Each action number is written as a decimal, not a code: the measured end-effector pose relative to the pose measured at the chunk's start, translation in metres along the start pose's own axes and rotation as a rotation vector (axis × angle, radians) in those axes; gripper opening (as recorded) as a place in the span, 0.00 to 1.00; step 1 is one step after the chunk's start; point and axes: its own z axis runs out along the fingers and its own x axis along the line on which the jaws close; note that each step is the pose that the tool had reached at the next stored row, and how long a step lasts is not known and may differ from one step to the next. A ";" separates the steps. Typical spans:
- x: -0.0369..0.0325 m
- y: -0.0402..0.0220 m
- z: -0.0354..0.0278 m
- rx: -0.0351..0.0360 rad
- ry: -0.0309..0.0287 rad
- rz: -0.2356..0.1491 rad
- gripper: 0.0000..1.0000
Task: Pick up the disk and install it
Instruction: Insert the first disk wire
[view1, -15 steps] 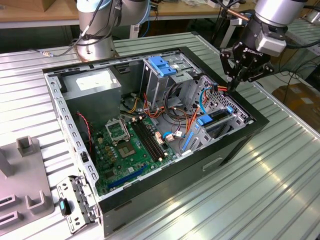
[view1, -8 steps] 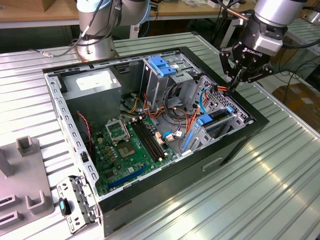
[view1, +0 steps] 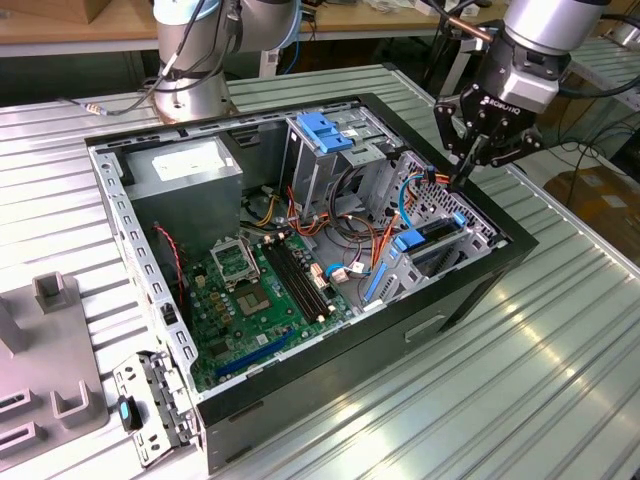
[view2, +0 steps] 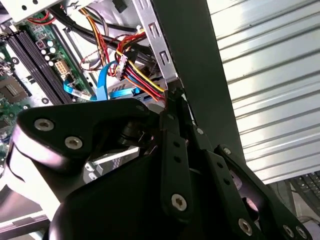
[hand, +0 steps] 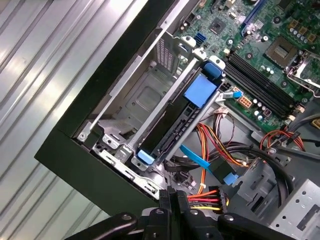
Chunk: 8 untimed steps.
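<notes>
Disk: I see the disk (hand: 176, 122) seated on edge in the drive bay at the corner of the computer case (view1: 470, 285), its blue carrier rail showing at both ends; in the exterior view it sits low, toward that view's right (view1: 435, 238)
Disk vs gripper: the gripper (view1: 468, 172) hangs beside the bay, fingertips at the case's rim, clear of the disk
Gripper state: fingers drawn together to a narrow point, with what looks like the power cables between them
Arm pose: wrist upright, fingers pointing down into the case at the red, yellow and black power cables (view2: 142, 75)
Nearby: motherboard (view1: 255, 290) lies well apart from the gripper
</notes>
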 end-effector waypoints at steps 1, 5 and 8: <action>0.0000 0.0000 0.0000 -0.0004 0.0003 0.017 0.17; 0.0000 0.0000 0.0004 -0.0022 0.0017 0.098 0.17; -0.0001 0.0000 0.0011 -0.0047 0.0037 0.202 0.17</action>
